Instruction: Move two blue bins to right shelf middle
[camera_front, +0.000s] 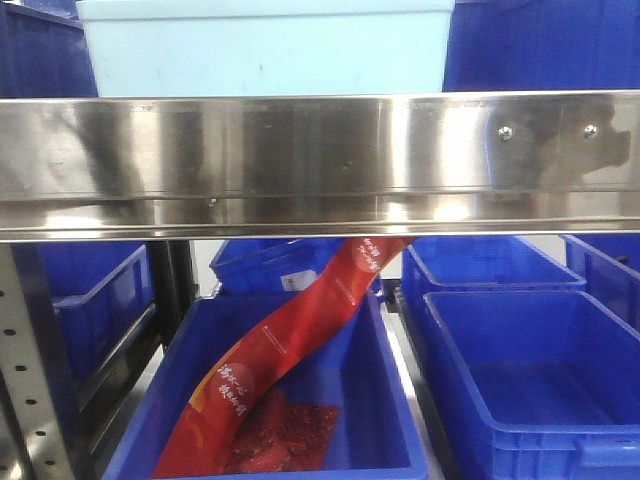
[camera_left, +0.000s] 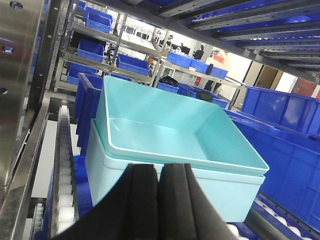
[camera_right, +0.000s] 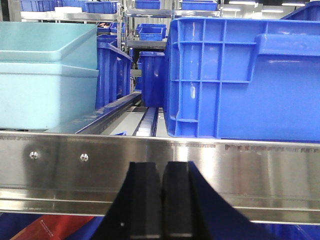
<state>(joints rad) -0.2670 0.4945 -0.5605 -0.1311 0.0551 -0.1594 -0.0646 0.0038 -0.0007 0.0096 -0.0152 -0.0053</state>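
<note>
From the front camera I see a steel shelf rail (camera_front: 320, 165) crossing the view, a pale turquoise bin (camera_front: 265, 45) on the level above it. Below, an open blue bin (camera_front: 300, 400) holds red packets (camera_front: 285, 360), one long strip leaning up toward the rail; an empty blue bin (camera_front: 535, 385) sits just beside it on the right.

Left tool (camera_left: 159, 200): pads pressed together, gripping nothing, positioned in front of two nested turquoise bins (camera_left: 170, 150) on the roller track (camera_left: 64, 175).

Right tool (camera_right: 161, 200): pads likewise closed together and empty, facing the steel rail (camera_right: 225, 165). A large blue bin (camera_right: 245, 77) stands on the shelf behind that rail, right of the turquoise stack (camera_right: 47, 75).
</note>
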